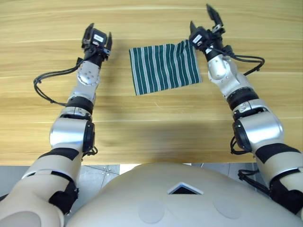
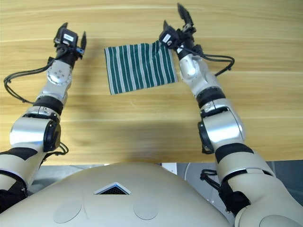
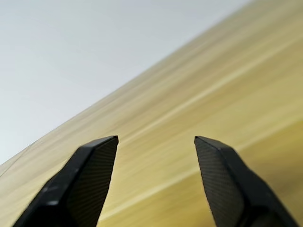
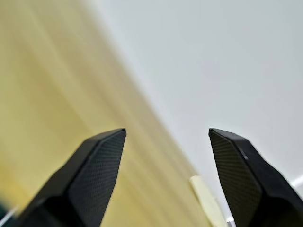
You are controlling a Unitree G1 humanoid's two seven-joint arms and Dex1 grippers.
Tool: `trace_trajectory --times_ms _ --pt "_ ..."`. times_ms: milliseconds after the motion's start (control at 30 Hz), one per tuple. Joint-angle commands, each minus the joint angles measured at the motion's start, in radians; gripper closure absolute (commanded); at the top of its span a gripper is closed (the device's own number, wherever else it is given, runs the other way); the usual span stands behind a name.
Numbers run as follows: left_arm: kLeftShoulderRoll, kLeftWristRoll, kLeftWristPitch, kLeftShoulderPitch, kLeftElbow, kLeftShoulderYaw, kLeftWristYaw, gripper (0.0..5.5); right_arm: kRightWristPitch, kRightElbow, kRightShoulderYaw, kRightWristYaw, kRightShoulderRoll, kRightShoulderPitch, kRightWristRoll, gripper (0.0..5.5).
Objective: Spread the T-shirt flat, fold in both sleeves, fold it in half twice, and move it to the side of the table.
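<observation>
The T-shirt (image 1: pixel 164 67) is a green cloth with white stripes, folded into a small rectangle on the wooden table (image 1: pixel 151 118). My right gripper (image 1: pixel 200 16) stands open just past the shirt's far right corner, with nothing between its fingers (image 4: pixel 97 175). That corner of the cloth lies slightly rumpled below the gripper. My left gripper (image 1: pixel 100 30) hovers open to the left of the shirt, a short gap away, and its fingers (image 3: pixel 87 182) hold nothing.
Bare wood stretches on every side of the shirt. Black cables loop from each forearm, one (image 1: pixel 45 85) on the left and one (image 1: pixel 251 64) on the right. The table's near edge (image 1: pixel 151 163) runs just in front of me.
</observation>
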Motion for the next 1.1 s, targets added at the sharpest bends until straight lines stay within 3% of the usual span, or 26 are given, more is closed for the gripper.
trace_trajectory --times_ms 33,167,333,533,833,1100 --pt "0.002 -0.116 -0.103 0.102 -0.044 0.125 0.074 2.51 -0.014 -0.316 0.053 0.172 0.129 0.219 0.150 2.27" --pt "-0.058 -0.162 -0.154 0.154 -0.068 0.163 0.094 2.51 0.076 -0.312 0.130 0.278 0.243 0.258 0.159 2.27" --pt "-0.105 -0.167 -0.161 0.169 -0.056 0.171 0.087 2.51 0.136 -0.338 0.107 0.350 0.247 0.272 0.187 2.27" --pt "-0.128 -0.170 -0.164 0.169 -0.052 0.178 0.089 2.51 0.233 -0.248 -0.013 0.395 0.287 0.173 0.319 2.27" --pt "-0.140 -0.175 -0.166 0.175 -0.074 0.184 0.088 2.51 0.430 -0.157 -0.090 0.436 0.278 0.146 0.377 2.27" --pt "-0.150 -0.179 -0.156 0.162 -0.079 0.191 0.081 2.51 0.473 0.200 -0.155 0.360 0.284 -0.041 0.390 2.27"
